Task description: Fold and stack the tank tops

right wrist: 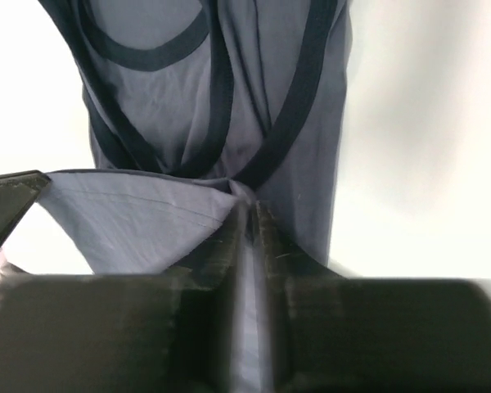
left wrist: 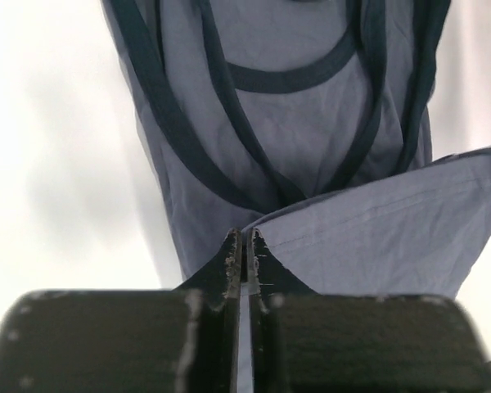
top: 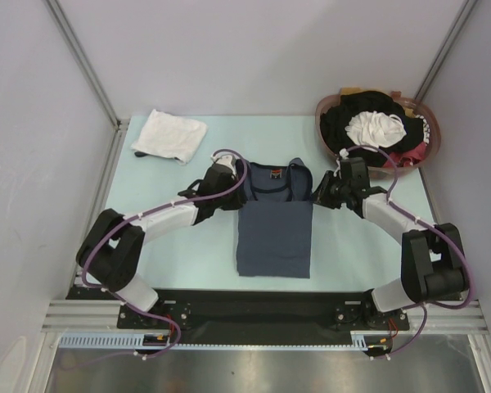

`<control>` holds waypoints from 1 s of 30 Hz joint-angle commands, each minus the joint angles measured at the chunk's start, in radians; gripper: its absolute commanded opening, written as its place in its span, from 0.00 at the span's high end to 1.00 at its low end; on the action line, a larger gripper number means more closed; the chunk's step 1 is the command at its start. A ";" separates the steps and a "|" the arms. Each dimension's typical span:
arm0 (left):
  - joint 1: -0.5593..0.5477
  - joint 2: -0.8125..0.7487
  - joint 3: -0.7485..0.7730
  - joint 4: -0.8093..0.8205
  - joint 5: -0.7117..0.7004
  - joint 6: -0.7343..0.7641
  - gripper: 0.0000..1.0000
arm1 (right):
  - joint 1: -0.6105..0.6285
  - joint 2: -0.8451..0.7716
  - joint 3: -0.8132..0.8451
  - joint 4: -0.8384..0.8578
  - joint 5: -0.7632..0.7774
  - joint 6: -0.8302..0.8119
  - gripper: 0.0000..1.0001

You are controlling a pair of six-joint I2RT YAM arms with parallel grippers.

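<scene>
Grey-blue top (top: 274,237): I am pinching its folded-over hem corners in my left gripper (left wrist: 243,239) and right gripper (right wrist: 250,214).

Pale blue-green table (top: 188,254) w/ a brownish-pink basket (top: 319,123) at its far R corner, the rim partly hidden by the load. Inside sits a heaped jumble of clothes (top: 344,123) — mostly black, w/ red at the near-R side & a bit of mustard at the back. White walls (top: 254,49) close off the far side & both flanks — slanted metal frame posts (top: 82,57) at the corners.
</scene>
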 commanded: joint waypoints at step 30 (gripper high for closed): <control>-0.420 -0.530 -0.541 -0.086 -0.105 -0.395 0.31 | 0.405 -0.678 -0.501 -0.320 0.036 0.309 0.41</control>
